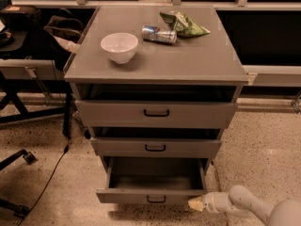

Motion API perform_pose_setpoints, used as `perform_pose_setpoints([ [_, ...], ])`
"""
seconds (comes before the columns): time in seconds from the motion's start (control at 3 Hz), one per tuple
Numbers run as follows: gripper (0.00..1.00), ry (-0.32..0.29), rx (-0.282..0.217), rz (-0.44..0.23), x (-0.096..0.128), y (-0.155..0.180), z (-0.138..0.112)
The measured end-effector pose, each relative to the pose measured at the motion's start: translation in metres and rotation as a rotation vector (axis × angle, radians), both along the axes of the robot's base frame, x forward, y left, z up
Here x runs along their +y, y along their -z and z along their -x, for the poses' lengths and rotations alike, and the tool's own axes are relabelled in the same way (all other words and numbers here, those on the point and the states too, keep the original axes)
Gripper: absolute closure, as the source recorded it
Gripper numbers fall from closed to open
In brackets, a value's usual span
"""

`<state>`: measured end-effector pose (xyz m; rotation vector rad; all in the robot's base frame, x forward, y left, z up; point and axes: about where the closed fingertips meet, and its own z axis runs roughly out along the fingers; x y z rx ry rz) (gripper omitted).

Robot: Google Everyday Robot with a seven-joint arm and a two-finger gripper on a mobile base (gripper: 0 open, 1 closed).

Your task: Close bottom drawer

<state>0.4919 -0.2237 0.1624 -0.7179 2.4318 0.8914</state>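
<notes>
The bottom drawer (pixel 136 195) hangs wide open under the other two. The gripper (pixel 196 204) is low at the drawer's front right corner, maybe touching it. It is clenched shut. A push on just that corner could twist the drawer and jam it, or the gripper could slide off.

- We see the arm (pixel 244 202) as smooth white tubing: rounded, jointed segments widening into a bulky pale shell.
- We find the gripper (pixel 196 204) low at the right, a tapered tip in cream-yellow.
</notes>
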Motion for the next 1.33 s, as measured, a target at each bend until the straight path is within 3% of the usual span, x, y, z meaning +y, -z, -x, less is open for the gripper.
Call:
perform_pose_setpoints([
  [0.33,1.00,-0.061,-0.028,-0.004,0.007,-0.008,-0.020],
  [1.0,1.00,-0.099,-0.001,-0.022,0.029,0.014,-0.041],
  [1.33,1.00,-0.078,-0.039,-0.009,0.032,0.013,-0.082],
])
